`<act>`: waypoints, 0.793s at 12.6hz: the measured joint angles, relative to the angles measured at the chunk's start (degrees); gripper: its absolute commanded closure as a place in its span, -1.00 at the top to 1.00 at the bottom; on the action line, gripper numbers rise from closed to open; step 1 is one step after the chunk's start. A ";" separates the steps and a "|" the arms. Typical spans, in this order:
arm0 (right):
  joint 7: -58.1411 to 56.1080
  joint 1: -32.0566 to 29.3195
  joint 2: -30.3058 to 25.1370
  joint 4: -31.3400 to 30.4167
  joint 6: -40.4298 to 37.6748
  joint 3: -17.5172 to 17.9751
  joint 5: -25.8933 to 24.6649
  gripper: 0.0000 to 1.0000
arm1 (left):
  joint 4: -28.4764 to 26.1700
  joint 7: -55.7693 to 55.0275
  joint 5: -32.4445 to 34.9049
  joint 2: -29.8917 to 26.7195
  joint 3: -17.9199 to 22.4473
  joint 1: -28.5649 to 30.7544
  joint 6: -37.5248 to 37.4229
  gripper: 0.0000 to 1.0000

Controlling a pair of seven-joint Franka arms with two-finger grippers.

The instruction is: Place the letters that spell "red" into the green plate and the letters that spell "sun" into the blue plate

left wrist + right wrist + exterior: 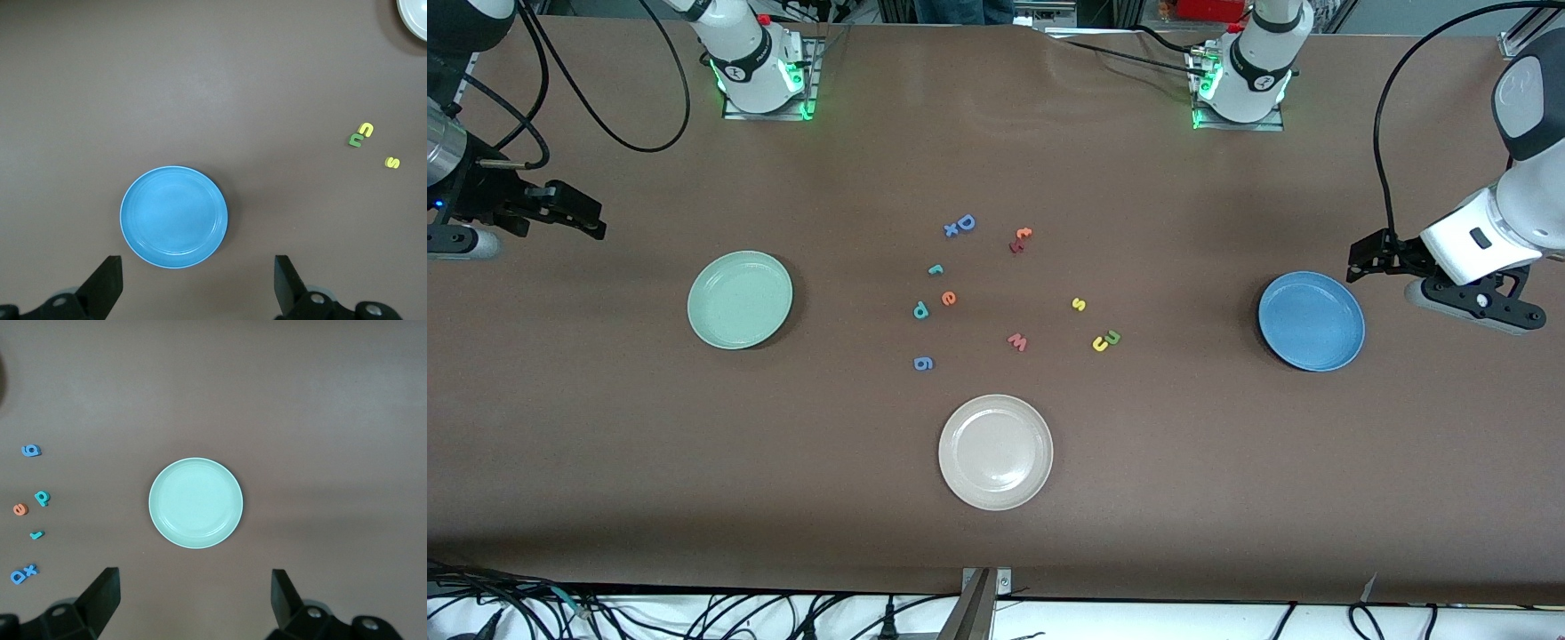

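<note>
My left claw (1360, 258) hangs with its jaws spread wide and empty over the desk (996, 533) at the left arm's end. The blue plate (1311, 321) lies just below and ahead of it; in the left wrist view the plate (174, 217) sits between the two fingers (107, 283), slightly forward of them. Out past the plate, toward the desk's middle, I see the yellow u (1100, 344) and the olive-green n (1112, 337) touching each other, with the yellow s (1079, 304) near them but apart.

My right claw (591, 218) is also wide and holds nothing, over the desk at the right arm's end. The green plate (740, 299) lies close to it, centred between the fingers in the right wrist view (195, 503). Past that plate, toward the middle, lie the teal r (935, 269), the orange e (948, 299) and the teal d (920, 309), close together yet not touching.

Other pieces lie around them: a blue capital D (965, 222) against a blue x (951, 230), a blue 6 (924, 363), a red w (1017, 341), and an orange t (1024, 234) beside a dark red piece. A beige-white plate (995, 452) sits nearest the front camera. Bare desk surrounds both coloured plates, and wide open strips separate each plate from the letters.
</note>
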 measured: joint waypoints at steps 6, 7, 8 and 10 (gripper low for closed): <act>0.00 0.22 0.00 0.00 0.00 0.09 0.00 1.00 | 0.00 0.00 0.00 0.00 0.00 0.00 0.00 1.00; 0.00 0.30 0.00 0.00 0.00 0.12 0.00 1.00 | 0.00 0.00 0.00 0.00 0.00 0.00 0.00 1.00; 0.00 0.37 0.00 0.00 0.00 0.13 0.00 1.00 | 0.00 0.00 0.00 0.00 -0.02 0.00 0.00 1.00; 0.00 0.89 0.05 -0.01 -0.05 0.15 0.00 1.00 | 0.00 0.00 0.00 0.01 -0.14 -0.03 0.00 1.00</act>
